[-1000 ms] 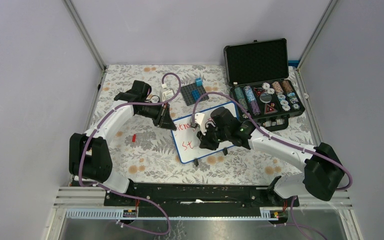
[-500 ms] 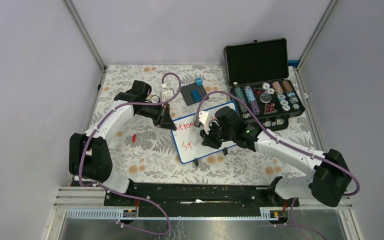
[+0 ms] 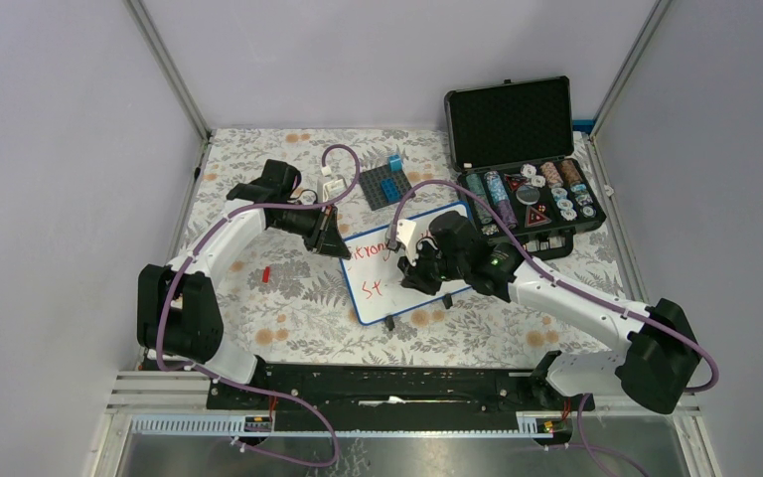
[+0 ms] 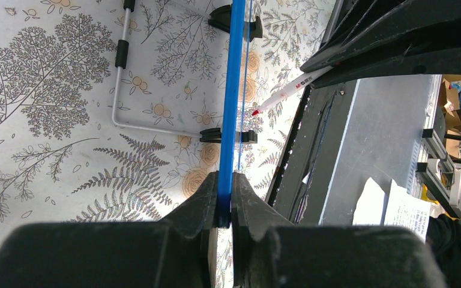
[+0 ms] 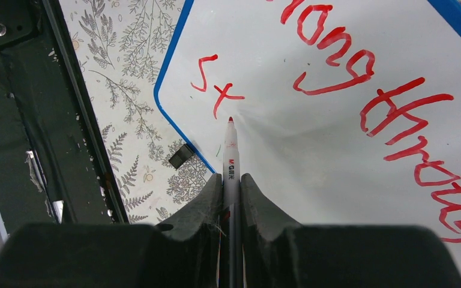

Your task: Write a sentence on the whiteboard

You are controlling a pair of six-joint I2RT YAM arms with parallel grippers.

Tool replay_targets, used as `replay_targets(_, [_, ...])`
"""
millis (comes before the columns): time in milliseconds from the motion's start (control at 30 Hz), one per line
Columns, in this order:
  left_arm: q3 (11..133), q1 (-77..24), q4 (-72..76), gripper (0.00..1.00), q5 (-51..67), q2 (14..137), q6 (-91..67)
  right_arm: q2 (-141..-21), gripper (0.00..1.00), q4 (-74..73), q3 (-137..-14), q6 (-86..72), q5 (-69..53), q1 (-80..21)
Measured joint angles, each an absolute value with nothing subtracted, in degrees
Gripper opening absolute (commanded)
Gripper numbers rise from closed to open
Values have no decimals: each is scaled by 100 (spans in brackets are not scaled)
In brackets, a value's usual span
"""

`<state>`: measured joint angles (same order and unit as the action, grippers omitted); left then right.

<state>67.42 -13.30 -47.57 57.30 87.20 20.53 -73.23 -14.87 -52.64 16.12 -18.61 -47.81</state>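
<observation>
The whiteboard (image 3: 373, 303) lies mid-table, white with a blue rim, with a line of red writing and "St" below it. My left gripper (image 3: 336, 245) is shut on its upper left corner; in the left wrist view the blue rim (image 4: 235, 90) runs edge-on between the fingertips (image 4: 225, 198). My right gripper (image 3: 415, 275) hovers over the board, shut on a white red-tipped marker (image 5: 230, 156). In the right wrist view the gripper (image 5: 231, 186) holds the marker's tip just below the "t" of "St" on the board (image 5: 324, 144). I cannot tell whether the tip touches. The marker also shows in the left wrist view (image 4: 288, 93).
An open black foam-lined case (image 3: 517, 124) with chips stands at the back right, close to the board's far corner. A dark baseplate with blue bricks (image 3: 382, 184) and a small white item (image 3: 333, 187) lie behind the board. A small red piece (image 3: 266, 273) lies left. The board's black foot (image 5: 181, 156) shows.
My right arm has shifted slightly to the right over the board with the marker. The left gripper and the board have not moved. The writing looks the same.
</observation>
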Motion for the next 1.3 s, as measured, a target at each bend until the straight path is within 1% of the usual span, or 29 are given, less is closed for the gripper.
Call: replay_targets(1300, [6751,-1330,-4757,0,5728,8750,2053,-7537,0,-1347,-5315,1610,-1758,-4700])
